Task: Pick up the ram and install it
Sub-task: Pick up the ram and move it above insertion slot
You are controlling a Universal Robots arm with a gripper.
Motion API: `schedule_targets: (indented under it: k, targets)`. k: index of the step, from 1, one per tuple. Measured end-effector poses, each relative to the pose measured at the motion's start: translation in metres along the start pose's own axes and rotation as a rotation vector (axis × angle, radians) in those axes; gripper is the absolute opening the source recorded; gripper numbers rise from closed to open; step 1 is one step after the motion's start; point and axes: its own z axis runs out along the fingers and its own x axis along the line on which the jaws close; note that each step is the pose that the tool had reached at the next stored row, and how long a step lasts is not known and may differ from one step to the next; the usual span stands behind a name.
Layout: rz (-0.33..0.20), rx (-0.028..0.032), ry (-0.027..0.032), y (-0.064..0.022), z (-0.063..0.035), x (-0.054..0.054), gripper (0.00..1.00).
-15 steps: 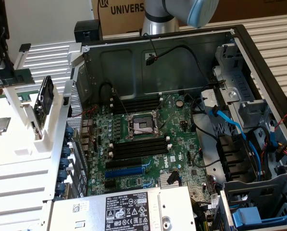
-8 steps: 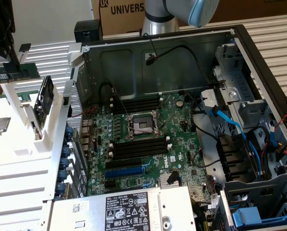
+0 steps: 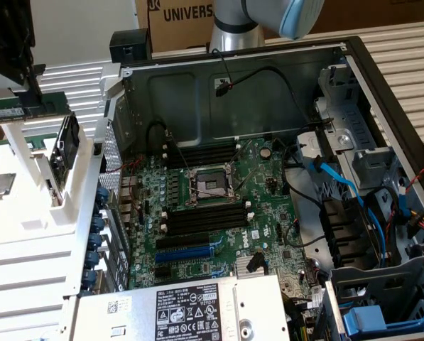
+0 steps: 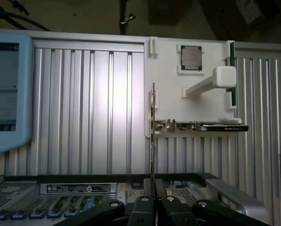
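The ram (image 4: 153, 136) shows edge-on as a thin upright strip, its lower end pinched between my gripper's (image 4: 153, 207) black fingers. In the exterior view the gripper (image 3: 27, 92) hangs at the far left, over the white parts fixture (image 3: 34, 234) and outside the computer case, with the green ram (image 3: 4, 112) held upright in its fingers. The black memory slots (image 3: 204, 217) with white end clips sit on the motherboard just below the CPU socket (image 3: 208, 185), and a second bank (image 3: 201, 153) lies above the socket. The gripper is well away from both banks.
The fixture carries a loose CPU (image 4: 191, 57) and a graphics card (image 4: 211, 126). The open case has a tall metal wall (image 3: 226, 92) at the back, a blue expansion slot (image 3: 187, 253), blue cables (image 3: 339, 181) at the exterior view's right and a power supply (image 3: 190, 312) in front.
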Motion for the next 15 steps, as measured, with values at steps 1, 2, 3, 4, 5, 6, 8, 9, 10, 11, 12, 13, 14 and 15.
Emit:
schedule_targets:
  k: [1, 2, 3, 4, 5, 6, 8, 9, 10, 11, 12, 13, 14, 15]
  targets:
    - [0.000, -0.0002, 0.0000, -0.0043, -0.0005, 0.000, 0.12]
    - [0.000, -0.0004, -0.0001, -0.0092, -0.0010, 0.000, 0.12]
    - [0.000, -0.0005, -0.0001, -0.0136, -0.0015, 0.000, 0.12]
    - [0.000, -0.0008, -0.0001, -0.0225, -0.0026, 0.001, 0.12]
    - [0.000, -0.0008, -0.0001, -0.0271, -0.0031, 0.001, 0.12]
    - [0.000, -0.0009, -0.0001, -0.0318, -0.0036, 0.001, 0.12]
    - [0.000, -0.0011, -0.0001, -0.0407, -0.0044, 0.001, 0.12]
    - [0.000, -0.0012, -0.0001, -0.0454, -0.0048, 0.001, 0.12]
    - [0.000, -0.0012, -0.0001, -0.0499, -0.0052, 0.002, 0.12]
    - [0.000, -0.0012, 0.0000, -0.0545, -0.0057, 0.002, 0.12]
    - [0.000, -0.0012, -0.0001, -0.0588, -0.0061, 0.002, 0.12]
    - [0.000, -0.0012, -0.0001, -0.0636, -0.0066, 0.002, 0.12]
    - [0.000, -0.0013, 0.0000, -0.0681, -0.0070, 0.002, 0.12]
    - [0.000, -0.0012, -0.0001, -0.0724, -0.0074, 0.002, 0.12]
